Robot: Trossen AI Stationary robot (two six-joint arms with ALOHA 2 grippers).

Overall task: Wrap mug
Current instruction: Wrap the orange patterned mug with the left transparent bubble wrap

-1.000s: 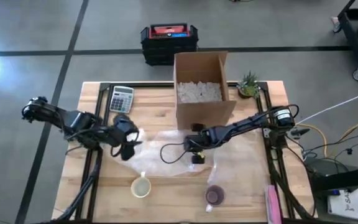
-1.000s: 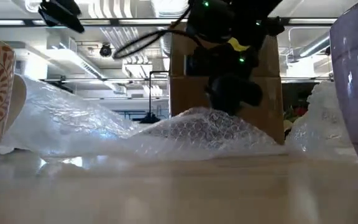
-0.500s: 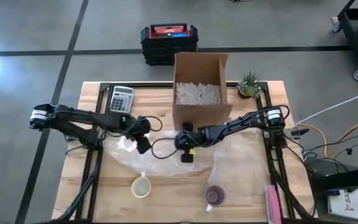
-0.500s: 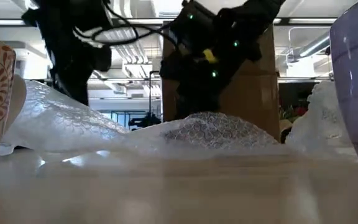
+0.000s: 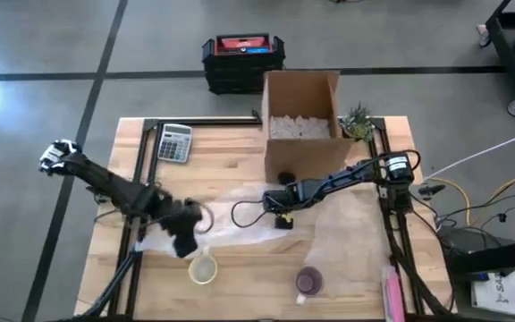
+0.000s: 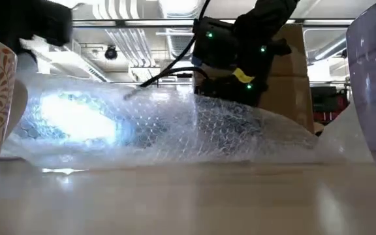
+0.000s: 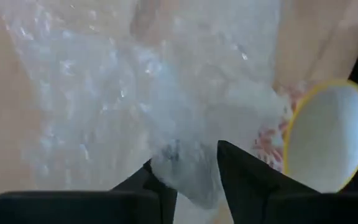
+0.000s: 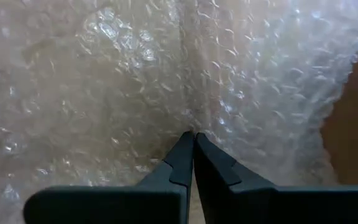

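A sheet of bubble wrap [image 5: 240, 210] lies spread across the middle of the wooden table [image 5: 240, 277]. The left hand [image 5: 186, 240] sits at the sheet's near left corner, its fingers [image 7: 253, 180] pinched on a bunched fold of the wrap, just beside the patterned mug [image 5: 203, 268] with the yellow rim. That mug stands upright on bare wood near the front edge, touching or almost touching the wrap's border. The right hand [image 5: 282, 213] rests on the wrap near the table's centre, its two fingers [image 8: 185, 163] pressed together with no film between them. A second, purple mug [image 5: 308, 283] stands upright further right along the front edge, apart from the sheet. Behind the wrap an open cardboard box [image 5: 300, 121] holds white packing filler, with a calculator [image 5: 174, 142] to its left and a small plant [image 5: 358, 122] to its right.
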